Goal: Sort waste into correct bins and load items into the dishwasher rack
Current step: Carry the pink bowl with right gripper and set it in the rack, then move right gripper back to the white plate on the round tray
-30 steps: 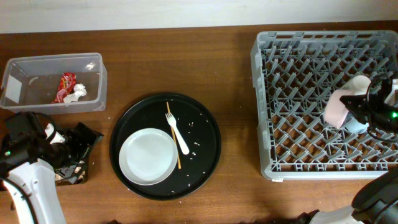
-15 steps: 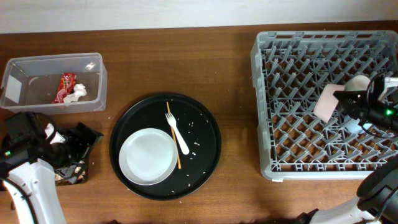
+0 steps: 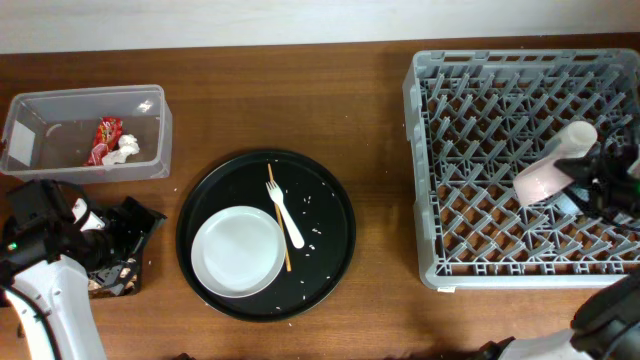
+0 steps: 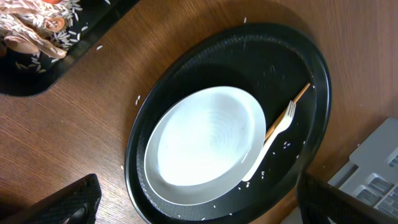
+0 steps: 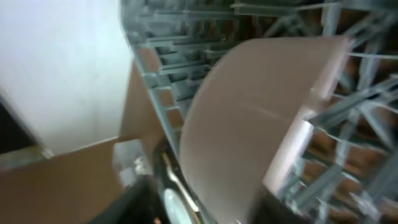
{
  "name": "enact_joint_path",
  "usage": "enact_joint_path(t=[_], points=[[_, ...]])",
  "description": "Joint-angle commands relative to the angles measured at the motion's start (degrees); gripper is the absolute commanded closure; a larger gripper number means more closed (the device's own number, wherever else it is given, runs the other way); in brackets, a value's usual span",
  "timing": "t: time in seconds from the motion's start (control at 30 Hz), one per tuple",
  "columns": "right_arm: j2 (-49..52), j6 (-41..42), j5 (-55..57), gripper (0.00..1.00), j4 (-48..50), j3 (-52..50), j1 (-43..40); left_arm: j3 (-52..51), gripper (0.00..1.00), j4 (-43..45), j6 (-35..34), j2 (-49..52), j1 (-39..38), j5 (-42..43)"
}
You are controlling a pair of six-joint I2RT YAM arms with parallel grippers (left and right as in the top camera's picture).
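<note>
A white bowl (image 3: pixel 548 172) lies tilted on the pegs at the right side of the grey dishwasher rack (image 3: pixel 440 150). My right gripper (image 3: pixel 602 185) is just to its right. The right wrist view is blurred; there the bowl (image 5: pixel 249 118) fills the gap between spread dark fingers (image 5: pixel 134 199). A white plate (image 3: pixel 238 251), a white fork (image 3: pixel 286 216) and a thin wooden stick (image 3: pixel 279 220) lie on the round black tray (image 3: pixel 330 200). My left gripper (image 4: pixel 199 193) hangs wide open and empty just left of that tray. The clear tub (image 3: pixel 150 150) holds a red wrapper (image 3: pixel 106 135) and crumpled white paper (image 3: pixel 125 150).
A flat black tray (image 4: pixel 37 68) with rice (image 4: pixel 37 28) on it sits at the table's left front, mostly under my left arm (image 3: pixel 50 260) in the overhead view. Loose rice grains dot the round tray. Bare wood separates the round tray and the rack.
The bowl has tipped over, its mouth now toward the lower left, and rests on the rack pegs. My right gripper's jaws have parted and it has drawn slightly right. The left arm has not moved.
</note>
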Motion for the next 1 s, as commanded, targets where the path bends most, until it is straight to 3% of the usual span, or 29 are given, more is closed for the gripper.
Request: enact_joint_path(t=[0.0,0.2,0.27,0.37,0.47,0.63,0.7,0.83,0.9,0.97], points=[[-7.1,4.04,10.51,0.36,-2.97,5.49,-0.15,-0.02,0.01,-0.04,-0.31,-0.02,-0.09,0.22],[-18.78,4.44,14.56,0.2,-9.46,11.54,-0.11,-0.02,0.01,-0.04,-0.31,-0.02,-0.09,0.22],[-21.77,4.42,14.53,0.2,-9.73,11.54,0.17,-0.02,0.01,-0.04,-0.31,0.0,-0.09,0.22],[-26.71,4.37,14.32,0.13,-10.08,11.54,5.01,-0.02,0.01,-0.04,-0.31,0.0,-0.09,0.22],[-29.75,4.39,11.82,0.01,-9.31,11.52,18.16,-0.02,0.01,-0.02,-0.31,-0.02,-0.09,0.22],[-26.77,4.42,11.08,0.01,-1.55,11.47,44.92,-0.02,0.01,-0.04,-0.31,-0.02,-0.09,0.22],[-22.53,5.92,19.02,0.01,1.66,11.47,57.51,-0.02,0.01,-0.04,-0.31,0.0,-0.09,0.22],[-9.42,14.69,45.33,0.01,6.82,11.47,77.59,-0.02,0.01,-0.04,-0.31,0.0,-0.09,0.22],[-1.55,17.9,52.83,0.0,10.01,11.47,82.64,-0.02,0.01,-0.04,-0.31,-0.02,-0.09,0.22],[6.32,19.23,55.43,0.08,13.05,11.47,84.41,-0.02,0.01,-0.04,-0.31,0.0,-0.09,0.22]])
